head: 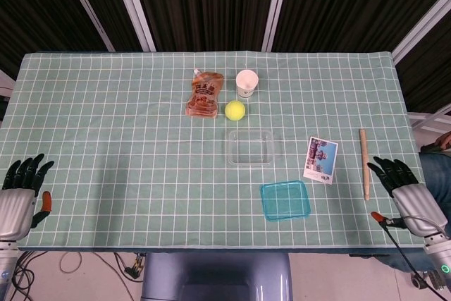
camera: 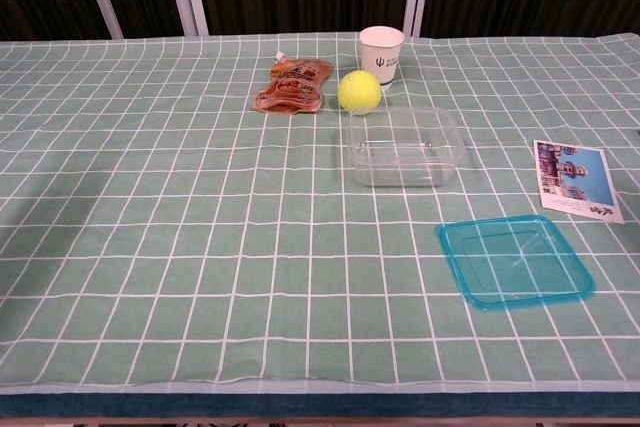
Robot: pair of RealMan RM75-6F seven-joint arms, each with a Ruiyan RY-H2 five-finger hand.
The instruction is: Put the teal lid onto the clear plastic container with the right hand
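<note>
Right hand (head: pixel 407 192), fingers spread and empty, waits to the right of the teal lid (head: pixel 285 199) — it should lift the lid level, then square it over the clear plastic container (head: pixel 250 146) just behind

A table (head: pixel 106 103) covered with a green cloth of white grid lines carries everything. Toward the far edge, near the middle, an orange snack pouch (head: pixel 204 94) lies flat, with a white paper cup (head: pixel 246 82) standing upright to its right. A yellow ball (head: pixel 235 109) rests just in front of the two, between them. Toward the right edge lies a postcard (head: pixel 320 160), and to its right a wooden stick (head: pixel 364 163) runs front to back along that edge.
</note>
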